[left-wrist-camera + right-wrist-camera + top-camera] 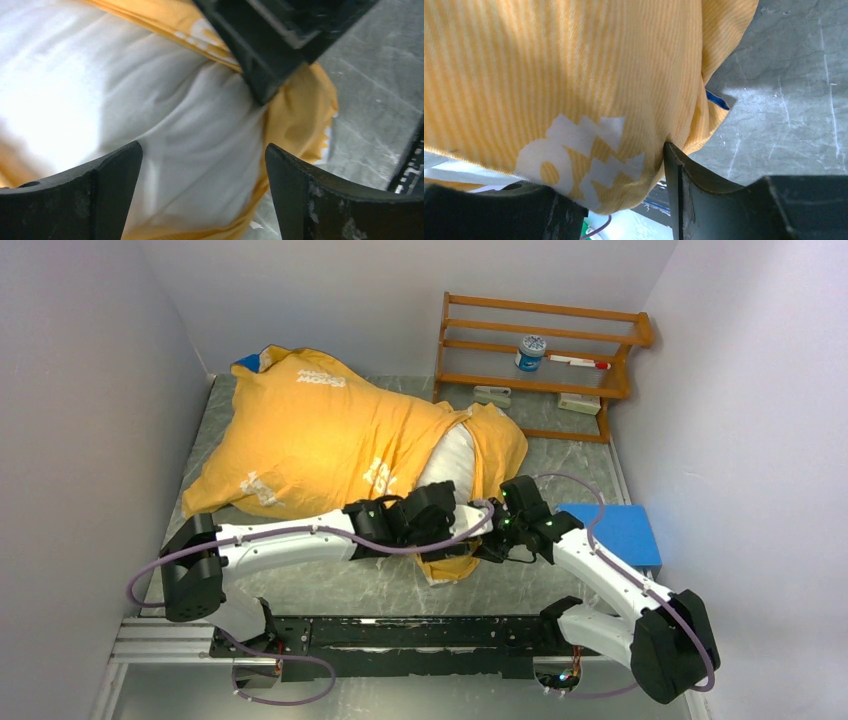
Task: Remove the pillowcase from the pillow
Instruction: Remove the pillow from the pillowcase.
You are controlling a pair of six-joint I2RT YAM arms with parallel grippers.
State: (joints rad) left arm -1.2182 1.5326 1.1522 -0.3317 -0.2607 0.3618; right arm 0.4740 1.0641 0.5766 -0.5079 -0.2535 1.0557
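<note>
The left gripper (202,192) stood spread wide with nothing between its jaws, poised over the bare white end of the pillow (150,125); the right gripper (624,202) stood part open around a fold of the pillowcase (549,75) near its open hem, the cloth touching both fingers. Seen from overhead, the two met over the middle of the counter (330,590); the pillow, mostly sheathed yellow side up, stretched away toward ten o'clock, its white end peeping out at twelve o'clock of the grippers. I judged the case light, limp and apt to bunch or slip, and the pillow bulky, soft and squashy; the hem seemed the best hold for the case, and a deep pinch of the exposed white end the way to anchor the pillow.
</note>
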